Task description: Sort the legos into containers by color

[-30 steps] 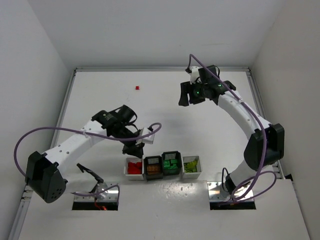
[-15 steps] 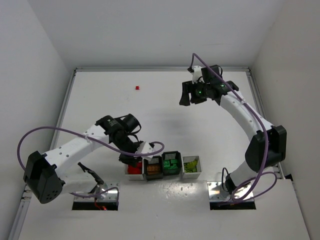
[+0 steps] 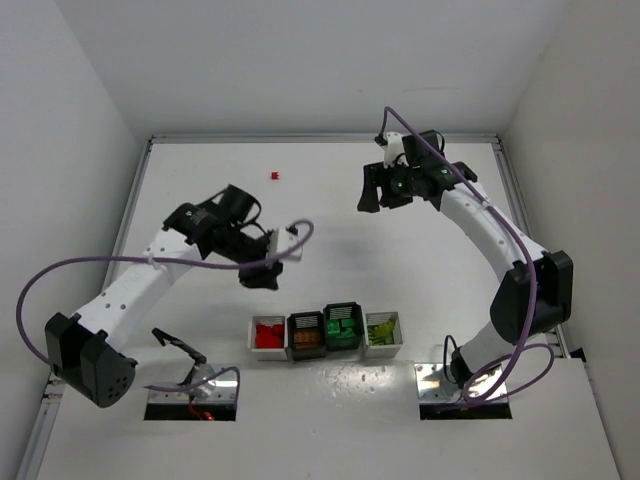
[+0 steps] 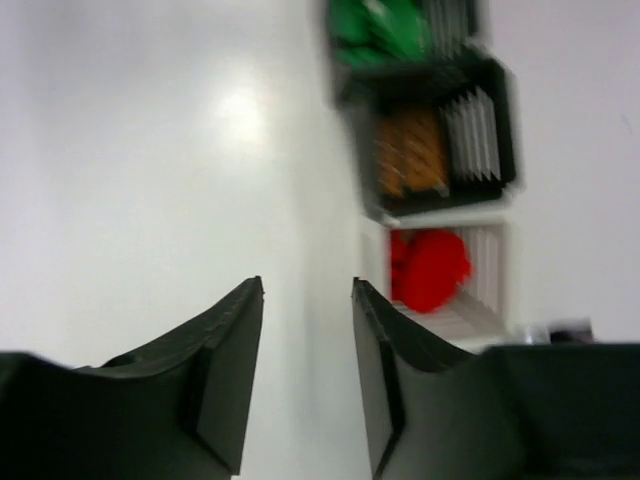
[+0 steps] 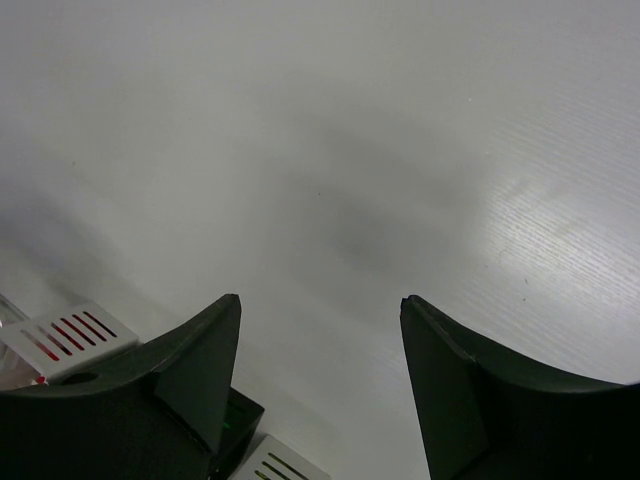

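Left gripper (image 3: 262, 276): fingers a narrow gap apart, nothing between them. It hangs over bare table (image 3: 330, 250), just far-left of the bins (image 3: 384, 350). The left wrist view is blurred. It shows the white bin of red legos (image 4: 430, 268) nearest the fingertips, with the orange and green bins past it.

Right gripper (image 3: 376, 194): fingers spread wide, empty, over the far right of the table, well apart from the bins.

Bins: four joined in a row, near centre. Left to right:
- white, red legos
- black, orange legos (image 3: 306, 338)
- black, green legos (image 3: 342, 330)
- white, yellow-green legos (image 3: 381, 330)

One loose red lego (image 3: 275, 176) lies alone at the far side, left of centre, well apart from both grippers.
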Motion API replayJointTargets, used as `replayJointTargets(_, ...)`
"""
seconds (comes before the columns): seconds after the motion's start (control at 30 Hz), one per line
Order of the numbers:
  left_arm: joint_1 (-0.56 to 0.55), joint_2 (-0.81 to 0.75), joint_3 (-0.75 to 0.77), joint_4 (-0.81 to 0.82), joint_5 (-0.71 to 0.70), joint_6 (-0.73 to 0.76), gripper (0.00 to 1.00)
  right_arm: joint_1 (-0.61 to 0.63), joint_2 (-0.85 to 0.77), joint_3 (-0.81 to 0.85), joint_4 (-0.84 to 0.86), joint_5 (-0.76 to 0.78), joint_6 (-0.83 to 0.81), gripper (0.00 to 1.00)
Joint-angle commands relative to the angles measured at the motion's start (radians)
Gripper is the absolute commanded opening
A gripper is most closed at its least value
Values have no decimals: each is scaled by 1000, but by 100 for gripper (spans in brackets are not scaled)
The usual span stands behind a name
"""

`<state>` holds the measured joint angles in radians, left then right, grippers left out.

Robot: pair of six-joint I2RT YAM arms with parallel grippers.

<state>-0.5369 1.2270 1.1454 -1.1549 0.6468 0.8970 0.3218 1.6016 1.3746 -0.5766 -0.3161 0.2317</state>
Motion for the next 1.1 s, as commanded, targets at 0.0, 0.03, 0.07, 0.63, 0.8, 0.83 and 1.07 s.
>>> replayJointTargets(0.0,133,41,73,261,73,-273,48,-7,-2,7,23,-14,-3,65)
replayJointTargets(0.03,156,61,83,338,47,-365,48,-7,-2,7,23,-3,-12,65)
replayJointTargets(0.07,179,86,83,453,25,-520,50,-7,-2,18,23,-3,-12,65)
replayJointTargets(0.63,293,798,482,669,-736,-1102,54,-50,70,228,-247,236,-267,85)
replayJointTargets(0.8,293,900,534,689,-711,-1176,58,-98,70,205,-261,216,-258,86)
replayJointTargets(0.83,293,917,543,689,-702,-1197,58,-98,70,205,-250,216,-258,86)
replayJointTargets(1.07,293,1051,680,689,-685,-1221,76,-116,70,215,-232,216,-240,86)
